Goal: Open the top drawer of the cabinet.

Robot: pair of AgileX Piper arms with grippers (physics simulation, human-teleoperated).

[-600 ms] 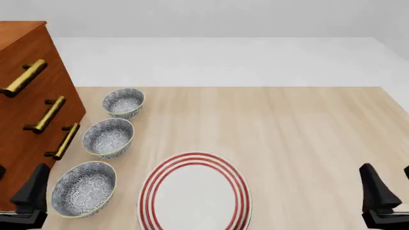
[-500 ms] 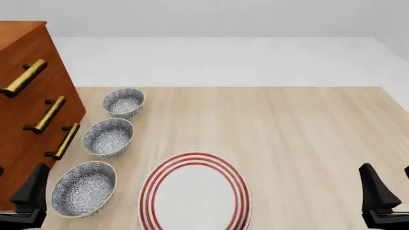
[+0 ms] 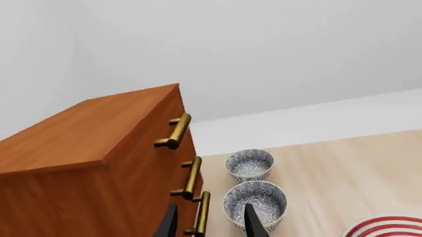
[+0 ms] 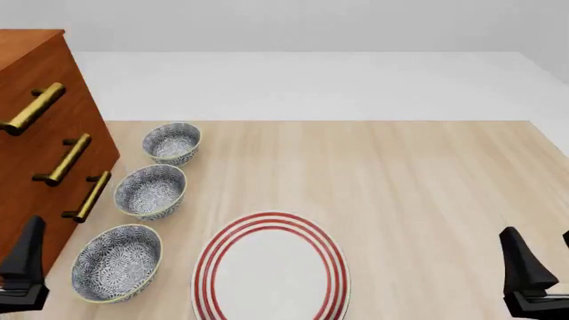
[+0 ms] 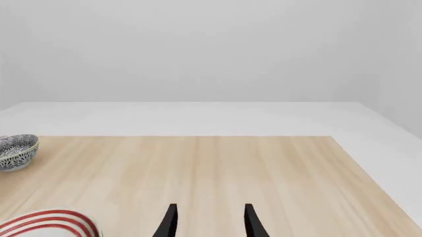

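A pale wooden table (image 4: 427,187) fills the scene, with a plain white floor and wall beyond its far edge. Nearest the camera, at the front view's lower corners, sit the two grippers: the left gripper (image 3: 209,222) shows two dark fingertips spread apart with nothing between them, and the right gripper (image 5: 208,221) likewise stands parted and empty over bare table, well away from everything. Just beyond them lies a red-striped plate (image 4: 270,270) near the front edge, and beside it, toward the left, the nearest of three patterned bowls (image 4: 116,261). The middle bowl (image 4: 150,191) and the far bowl (image 4: 172,143) run back in a line alongside the cabinet (image 4: 36,180), which stands at the table's left side, its three brass handles facing the bowls. The top drawer (image 3: 168,126) is the uppermost, its brass bar handle (image 3: 177,131) high on the front. All three drawer fronts look flush with one another, so the drawer appears fully closed. The left gripper points toward the cabinet but sits low, nearer the bottom handle and touching nothing. Reaching up, closing on the top handle and pulling are all left to do.
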